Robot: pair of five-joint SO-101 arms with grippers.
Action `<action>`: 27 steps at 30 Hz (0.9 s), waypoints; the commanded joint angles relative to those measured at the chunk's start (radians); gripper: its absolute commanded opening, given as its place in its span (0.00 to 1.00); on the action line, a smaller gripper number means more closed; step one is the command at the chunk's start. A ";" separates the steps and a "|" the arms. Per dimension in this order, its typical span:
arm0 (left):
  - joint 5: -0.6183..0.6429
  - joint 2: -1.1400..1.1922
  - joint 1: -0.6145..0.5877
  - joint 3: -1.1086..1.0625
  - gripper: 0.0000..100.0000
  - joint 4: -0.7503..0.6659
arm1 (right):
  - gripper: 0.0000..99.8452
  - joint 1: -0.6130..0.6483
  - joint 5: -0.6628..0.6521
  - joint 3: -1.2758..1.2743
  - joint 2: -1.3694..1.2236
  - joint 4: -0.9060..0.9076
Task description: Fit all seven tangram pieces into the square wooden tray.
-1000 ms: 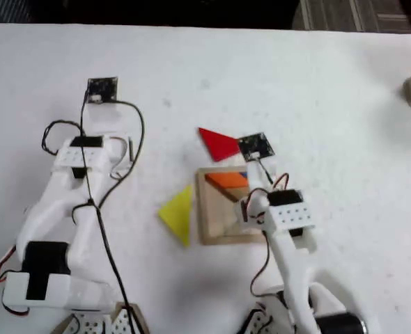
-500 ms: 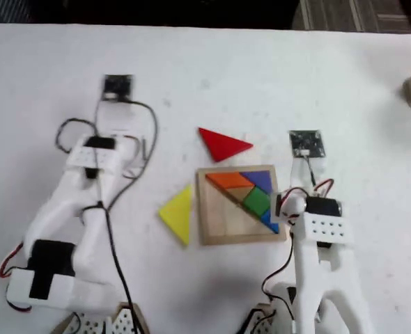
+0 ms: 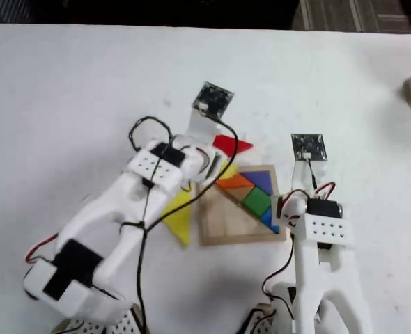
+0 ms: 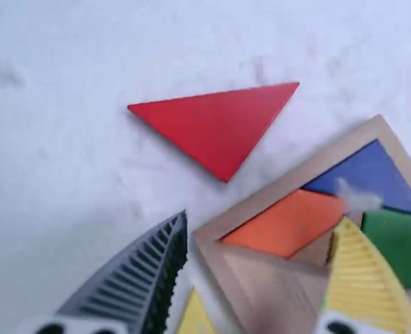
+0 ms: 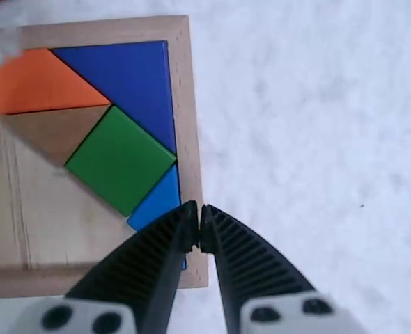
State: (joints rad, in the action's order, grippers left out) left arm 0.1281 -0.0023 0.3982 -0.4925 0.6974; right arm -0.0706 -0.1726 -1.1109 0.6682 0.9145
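Left claw [image 4: 261,221], apart, near red triangle [image 4: 216,125]: pickup seemingly pending, next needs straddling then closing; right claw [image 5: 198,217] together, empty.

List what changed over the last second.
The left end effector swung from the left side of the table over to the far corner of the tray, beside the red triangle, open. The right end effector drew back off the tray to its edge, shut. The red triangle, yellow triangle and tray stayed put.

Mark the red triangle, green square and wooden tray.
red triangle [image 4: 216,125], left wrist view, middle of its face
green square [image 5: 118,160], right wrist view, middle of its face
wooden tray [image 5: 180,90], right wrist view, bare rim
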 commanded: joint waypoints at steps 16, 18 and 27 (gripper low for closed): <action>0.493 0.573 -0.054 0.721 0.28 0.235 | 0.02 -0.004 -0.012 -0.017 0.033 -0.070; 0.514 0.595 -0.058 0.732 0.25 0.236 | 0.02 -0.002 -0.012 -0.017 0.033 -0.070; 0.511 0.615 0.056 0.893 0.25 0.319 | 0.02 0.022 -0.012 -0.018 0.033 -0.070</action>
State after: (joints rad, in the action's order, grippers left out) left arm 0.6360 0.6237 0.3567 0.2731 0.9766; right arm -0.0583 -0.1726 -1.1339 0.6667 0.8592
